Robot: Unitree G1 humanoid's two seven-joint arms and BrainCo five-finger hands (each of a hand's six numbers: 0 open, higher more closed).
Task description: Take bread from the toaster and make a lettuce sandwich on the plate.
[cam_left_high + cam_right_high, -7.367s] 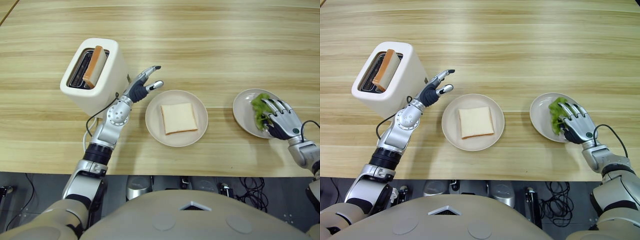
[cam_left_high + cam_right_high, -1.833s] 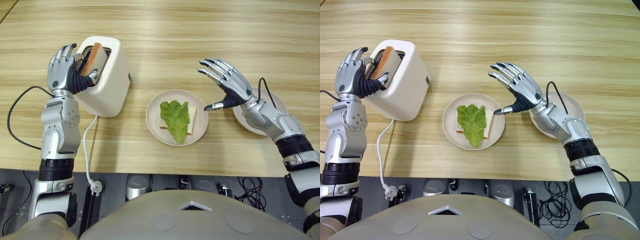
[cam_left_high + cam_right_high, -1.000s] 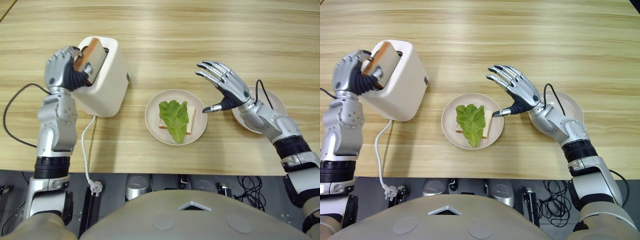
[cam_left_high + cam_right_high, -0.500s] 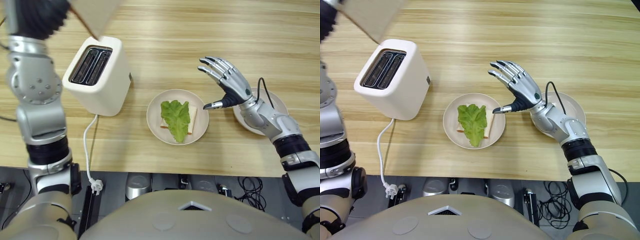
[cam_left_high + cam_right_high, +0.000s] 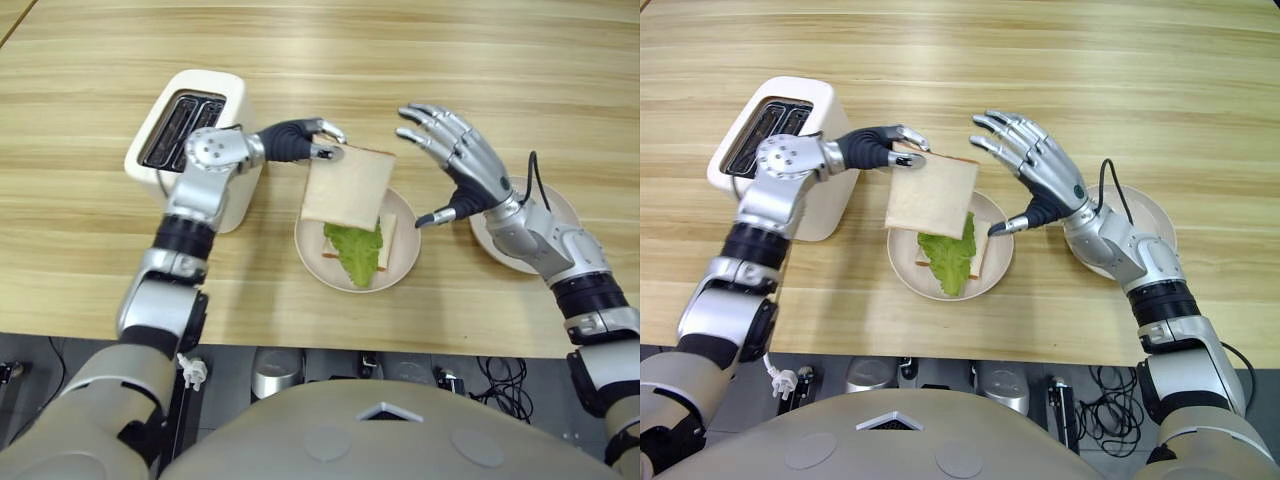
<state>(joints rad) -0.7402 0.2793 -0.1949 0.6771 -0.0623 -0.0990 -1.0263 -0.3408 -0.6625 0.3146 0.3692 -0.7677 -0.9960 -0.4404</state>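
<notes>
My left hand (image 5: 300, 141) is shut on the top edge of a slice of bread (image 5: 347, 186), which hangs over the far side of the round beige plate (image 5: 404, 262). On that plate lies another bread slice with a green lettuce leaf (image 5: 356, 250) on top, partly hidden by the hanging slice. The white toaster (image 5: 190, 140) stands at the left with both slots empty. My right hand (image 5: 462, 167) is open, fingers spread, raised just right of the plate.
A second, smaller beige plate (image 5: 560, 212) sits at the right, partly under my right forearm. The toaster's white cord (image 5: 768, 335) trails off the table's near edge. Bare wooden tabletop lies beyond.
My left hand pulled the bread out of the toaster, lifted it high, then swung it right and down over the plate. The right hand rose from the smaller plate and moved left to beside the bread plate.
</notes>
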